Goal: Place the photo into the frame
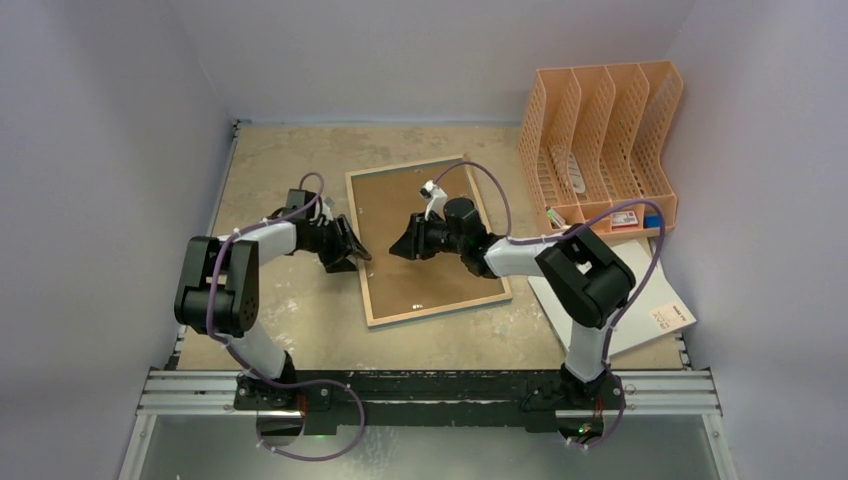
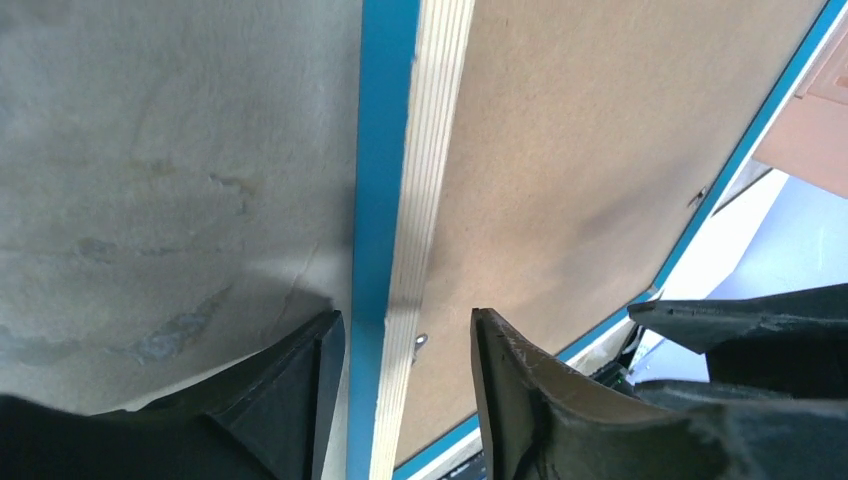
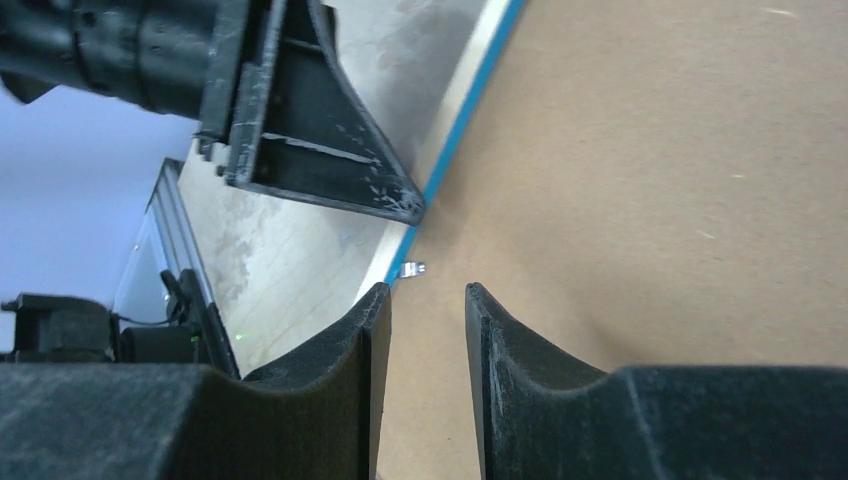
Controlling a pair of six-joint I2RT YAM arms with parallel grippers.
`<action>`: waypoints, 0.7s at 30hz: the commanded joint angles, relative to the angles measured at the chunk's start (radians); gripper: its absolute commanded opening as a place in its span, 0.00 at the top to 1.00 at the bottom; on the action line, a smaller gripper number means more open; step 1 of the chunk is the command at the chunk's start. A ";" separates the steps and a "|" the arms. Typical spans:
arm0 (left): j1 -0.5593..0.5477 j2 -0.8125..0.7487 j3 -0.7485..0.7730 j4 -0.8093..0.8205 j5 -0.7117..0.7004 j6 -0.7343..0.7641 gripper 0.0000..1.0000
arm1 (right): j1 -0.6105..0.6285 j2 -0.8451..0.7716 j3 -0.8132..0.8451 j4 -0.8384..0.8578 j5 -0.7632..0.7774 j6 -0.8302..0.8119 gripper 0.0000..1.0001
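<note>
The frame (image 1: 440, 309) lies face down in the middle of the table, with the brown backing board (image 1: 395, 205) set in its rear. The photo is hidden. My left gripper (image 1: 350, 245) is open, and its jaws straddle the frame's left rail (image 2: 385, 200), which is cyan outside and pale wood inside. In the left wrist view the gripper (image 2: 405, 330) has a gap on both sides of the rail. My right gripper (image 1: 398, 245) is open and empty just over the board (image 3: 650, 200), near the left rail. In the right wrist view it (image 3: 427, 295) points at a small metal tab (image 3: 413, 269).
A peach file organiser (image 1: 600, 140) stands at the back right. A white flat sheet (image 1: 650, 310) lies in front of it by the right arm's base. The two grippers face each other closely, and a left finger (image 3: 320, 170) shows in the right wrist view. Walls enclose the table.
</note>
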 commanded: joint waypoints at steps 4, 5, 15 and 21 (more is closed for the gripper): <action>0.015 0.051 0.071 0.058 -0.102 0.047 0.47 | -0.039 0.069 0.230 -0.263 0.064 -0.002 0.62; 0.015 0.058 0.078 0.066 -0.120 0.051 0.48 | -0.042 0.083 0.262 -0.281 0.061 -0.002 0.60; 0.015 0.109 0.070 0.163 -0.168 0.067 0.69 | -0.044 0.339 0.599 -0.408 0.061 0.068 0.61; 0.015 0.120 0.044 0.177 -0.152 0.079 0.81 | -0.044 0.449 0.729 -0.400 0.094 0.124 0.62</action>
